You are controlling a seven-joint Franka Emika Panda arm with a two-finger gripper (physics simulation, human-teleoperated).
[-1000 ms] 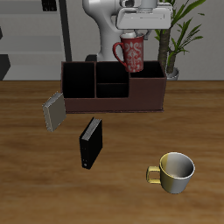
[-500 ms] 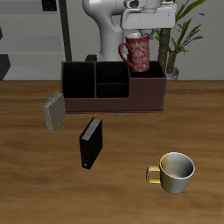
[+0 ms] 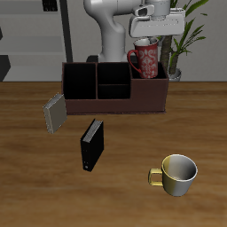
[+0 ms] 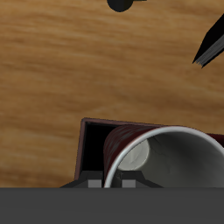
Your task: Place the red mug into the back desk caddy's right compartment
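My gripper is shut on the rim of the red mug, which has a pale ornate pattern and a red loop handle. The mug hangs upright just above the back desk caddy, a long dark maroon box at the table's back. It is over the caddy's right compartment, the wide end bay, with its base about level with the caddy's rim. In the wrist view the mug's grey inside fills much of the frame, and a dark caddy bay shows beside it.
A yellowish-cream mug stands near the table's front edge. A black book stands upright mid-table. A grey book leans by the caddy's other end. A potted plant and the robot base stand behind the caddy.
My gripper has carried the red mug sideways along the caddy, from over the wide end bay's inner edge to farther over that bay, and slightly lower.
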